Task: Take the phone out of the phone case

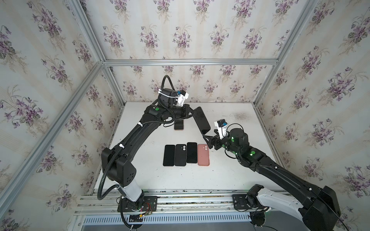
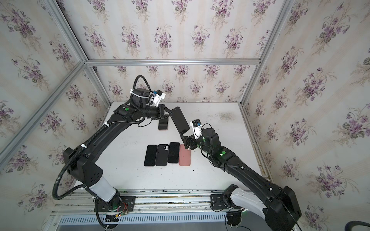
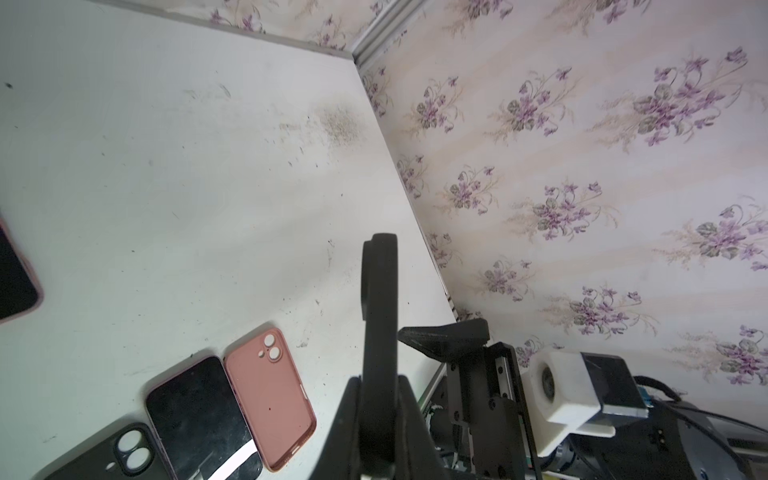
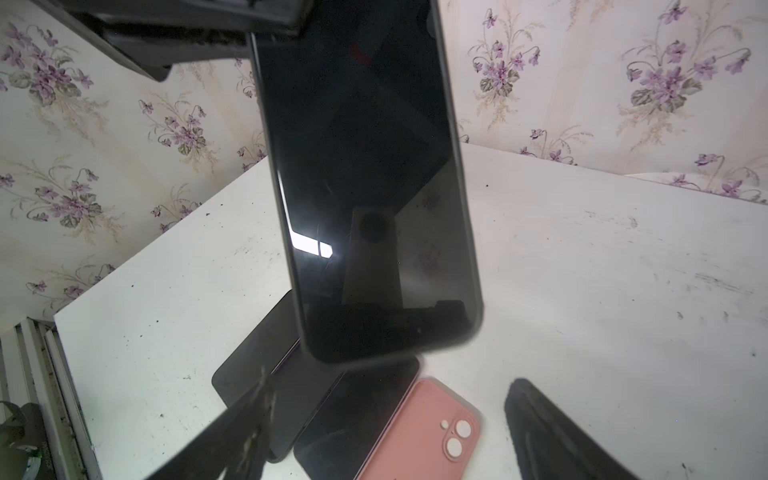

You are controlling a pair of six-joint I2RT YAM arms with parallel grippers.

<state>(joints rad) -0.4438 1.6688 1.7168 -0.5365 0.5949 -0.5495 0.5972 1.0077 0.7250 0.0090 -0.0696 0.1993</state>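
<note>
Floral wallpaper surrounds a white bench (image 1: 220, 176). Above it the left claw (image 1: 192, 113) pinches the upper end of the phone (image 1: 202, 121), tilted in its black case (image 3: 378, 332). The right claw (image 1: 209, 134) gapes wide just beside the lower end. It would do best to catch only the case lip, then peel slowly.

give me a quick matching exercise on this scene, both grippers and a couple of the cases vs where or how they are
Things:
1. left gripper
2. right gripper
3. pink case
4. black case with camera holes

Place or state:
A. right end of the row of four, in both top views
B. open
C. shut on the held phone
D. second from left in that row

Pairs: 1-C, 2-B, 3-A, 4-D
</note>
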